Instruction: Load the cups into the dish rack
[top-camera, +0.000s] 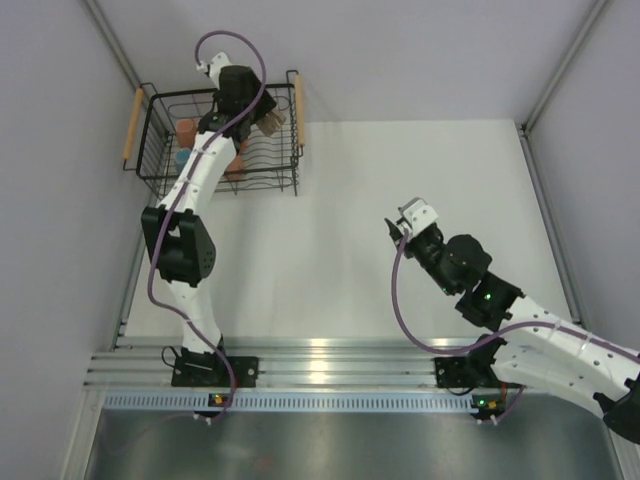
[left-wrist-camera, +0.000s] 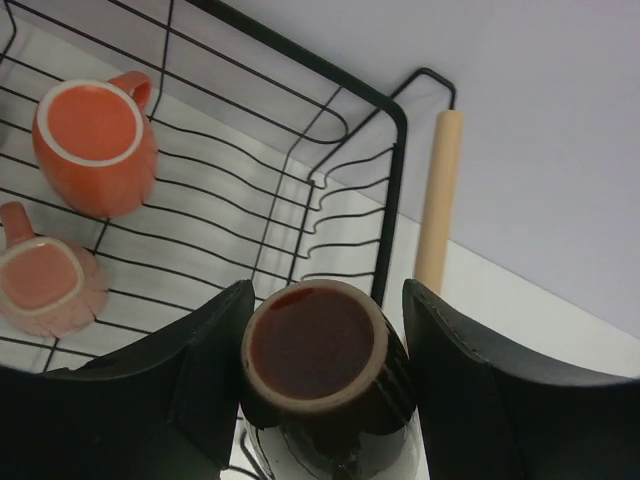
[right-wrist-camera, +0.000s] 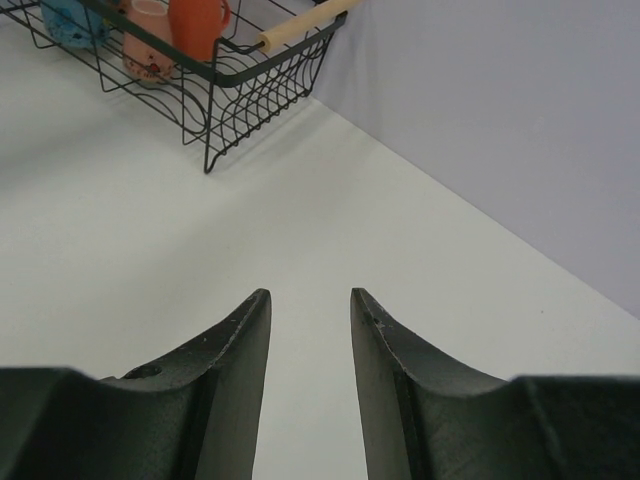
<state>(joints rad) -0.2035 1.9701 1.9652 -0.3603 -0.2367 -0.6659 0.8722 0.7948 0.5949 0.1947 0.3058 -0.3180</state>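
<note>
Left wrist camera: your left gripper, fingers pinching the dark brown mug, at the right end of the dish rack; orange mug, pink mug and blue mug racked; right gripper fingers spread, idle.

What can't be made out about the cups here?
Top external: left arm covers the middle of the dish rack, so cup count inside unclear.
Left wrist: handle and base of the dark brown cup, hidden by its body and the bottom edge.
Right wrist: tops of the racked cups, cut off by the top edge.
</note>
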